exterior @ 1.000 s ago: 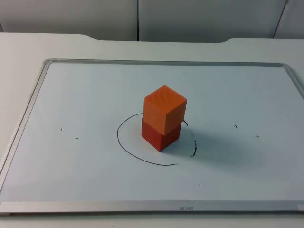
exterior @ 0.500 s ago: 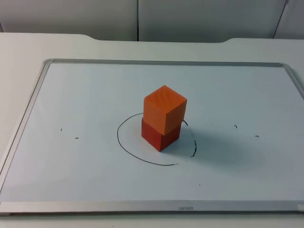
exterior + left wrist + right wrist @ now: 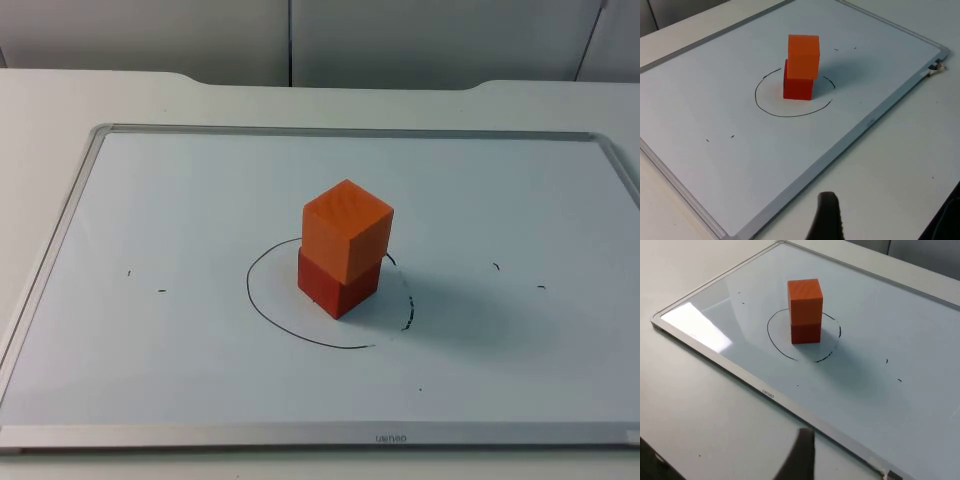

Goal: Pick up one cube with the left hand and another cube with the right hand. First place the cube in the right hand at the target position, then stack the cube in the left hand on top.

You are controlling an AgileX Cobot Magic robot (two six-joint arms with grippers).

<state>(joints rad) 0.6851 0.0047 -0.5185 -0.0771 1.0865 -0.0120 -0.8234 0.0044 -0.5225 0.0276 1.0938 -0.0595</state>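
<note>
You've got the stack done: the orange cube (image 3: 347, 229) sits on the red cube (image 3: 337, 284), twisted slightly relative to it, corner overhanging a bit. Both stand inside the hand-drawn circle (image 3: 275, 318) near the middle of the whiteboard (image 3: 180, 200), with the red cube toward the circle's far side.

Edges — the whiteboard's metal frame (image 3: 60, 230) runs all round, and the cubes are well apart from every side of it. The board surface around the circle carries just a few small pen ticks (image 3: 161, 291). The board lies on the white table (image 3: 60, 95), which ends at the grey partition wall (image 3: 150, 35).

Arms: both are pulled back off the board. From the left wrist view you see one black fingertip (image 3: 826, 220) of the left gripper over bare table, just outside the frame, camera angled down toward the stack. The right wrist view is the same story — one fingertip (image 3: 800, 455) of the right gripper over the table, near the frame edge with the brand mark. Can't tell whether either gripper's fingers are apart or together; nothing is in them.
</note>
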